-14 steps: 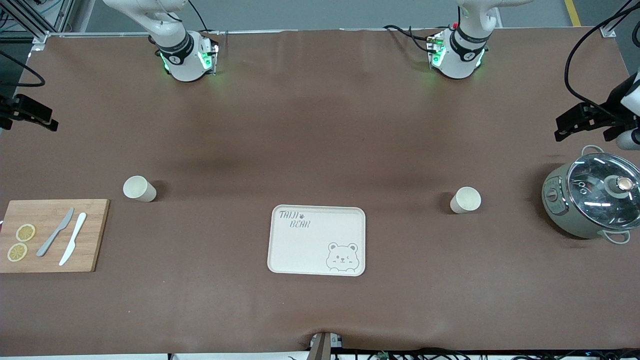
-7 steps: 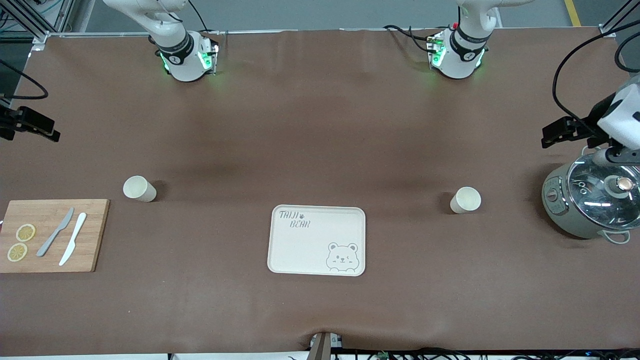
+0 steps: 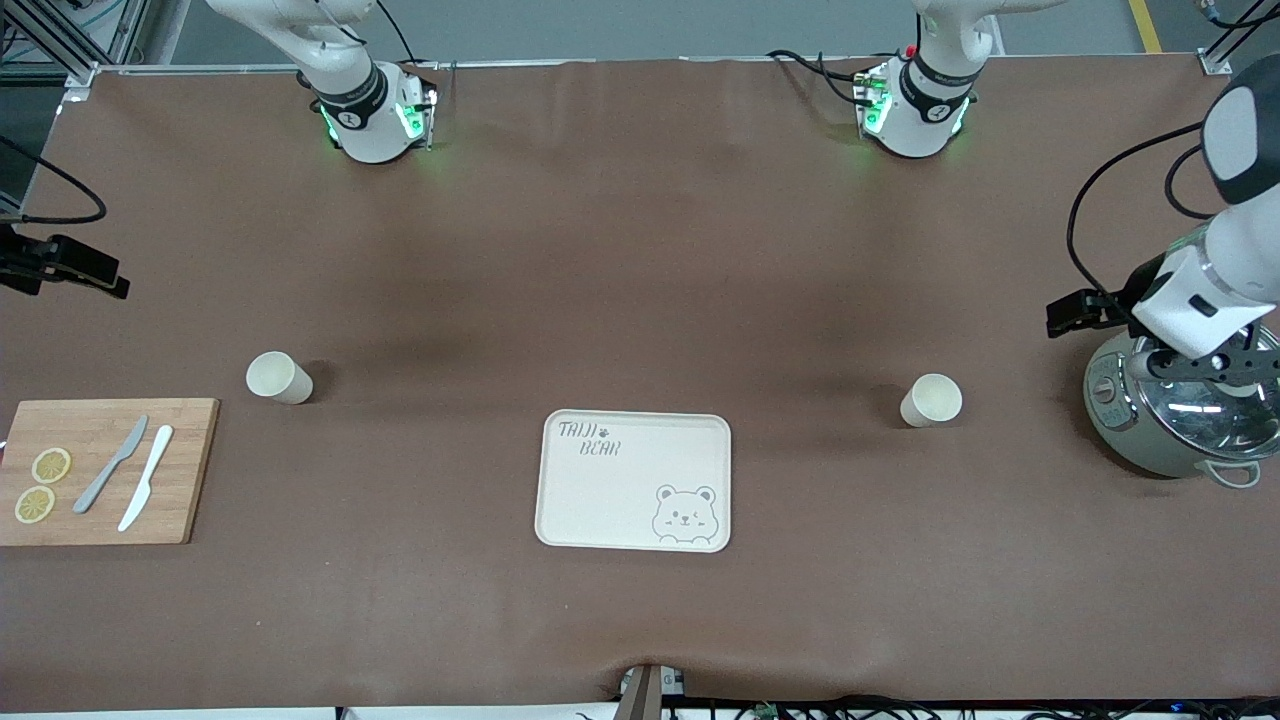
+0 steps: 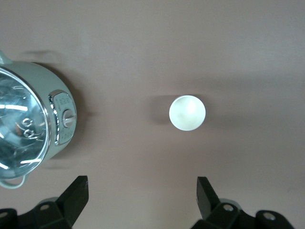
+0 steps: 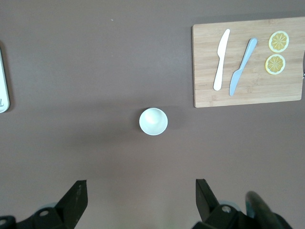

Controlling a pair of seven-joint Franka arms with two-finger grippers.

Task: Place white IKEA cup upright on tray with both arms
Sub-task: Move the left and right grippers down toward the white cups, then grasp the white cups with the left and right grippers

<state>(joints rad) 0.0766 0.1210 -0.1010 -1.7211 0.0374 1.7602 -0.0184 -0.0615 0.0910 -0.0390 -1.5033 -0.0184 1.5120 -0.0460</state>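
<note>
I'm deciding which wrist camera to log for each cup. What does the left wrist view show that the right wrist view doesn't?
Only the left wrist view shows the grey-green cooker with its glass lid, and the cup beside it. Only the right wrist view shows the wooden cutting board with two knives and two lemon slices, an edge of the tray, and the other cup. Both share the brown table, one cup seen from above, and an open pincer: left pincer, right pincer.

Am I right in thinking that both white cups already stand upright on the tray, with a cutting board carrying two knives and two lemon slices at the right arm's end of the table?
Not quite: the tray is bare in the front view. One cup stands on the table near the cutting board, the other cup toward the left arm's end. The board, knives and lemon slices are as you say.
</note>
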